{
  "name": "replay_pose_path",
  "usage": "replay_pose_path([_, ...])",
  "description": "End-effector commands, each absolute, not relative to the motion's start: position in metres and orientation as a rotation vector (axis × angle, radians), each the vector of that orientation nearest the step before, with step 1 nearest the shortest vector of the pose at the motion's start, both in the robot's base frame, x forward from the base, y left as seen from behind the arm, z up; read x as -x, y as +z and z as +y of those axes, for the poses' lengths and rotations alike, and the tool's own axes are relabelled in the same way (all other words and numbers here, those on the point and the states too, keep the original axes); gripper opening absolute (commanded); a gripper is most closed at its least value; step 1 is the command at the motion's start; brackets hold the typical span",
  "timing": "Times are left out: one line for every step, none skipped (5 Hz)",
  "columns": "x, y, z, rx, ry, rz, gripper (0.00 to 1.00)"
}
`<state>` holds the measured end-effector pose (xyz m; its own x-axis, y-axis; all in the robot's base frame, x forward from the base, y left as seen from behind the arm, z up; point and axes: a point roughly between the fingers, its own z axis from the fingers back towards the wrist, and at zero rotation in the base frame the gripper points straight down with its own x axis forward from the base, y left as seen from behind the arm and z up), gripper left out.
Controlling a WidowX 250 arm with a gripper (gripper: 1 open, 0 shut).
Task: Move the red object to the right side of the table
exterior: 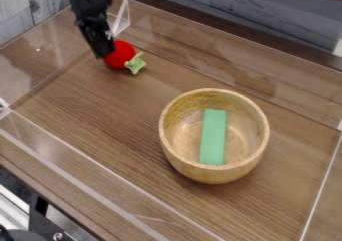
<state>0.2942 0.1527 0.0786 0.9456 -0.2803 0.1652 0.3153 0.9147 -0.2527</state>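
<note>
The red object [123, 54] lies on the brown table [94, 135] at the back left, its green leafy tip pointing to the front right. My black gripper [98, 49] hangs straight down beside it, fingertips against the toy's left edge. The fingers read as one dark mass, so the gap between them does not show. Whether they pinch the toy or only touch it is unclear. Most of the toy shows to the right of the fingers.
A wooden bowl [171, 135] stands right of centre with a flat green block [214, 137] lying inside it. Clear acrylic walls [40, 45] edge the table on all sides, close to the gripper at the back left.
</note>
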Motion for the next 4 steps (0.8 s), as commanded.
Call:
replay_pose_path([-0.316,0.112,0.122,0.229,-0.338,-0.191,0.0])
replay_pose_path([-0.334,0.118,0.085,0.228,-0.36,-0.202,0.0])
replay_pose_path([-0.348,0.121,0.049,0.232,-0.395,-0.209,0.0])
replay_pose_path([-0.347,0.116,0.069,0.223,-0.413,-0.202,1.0])
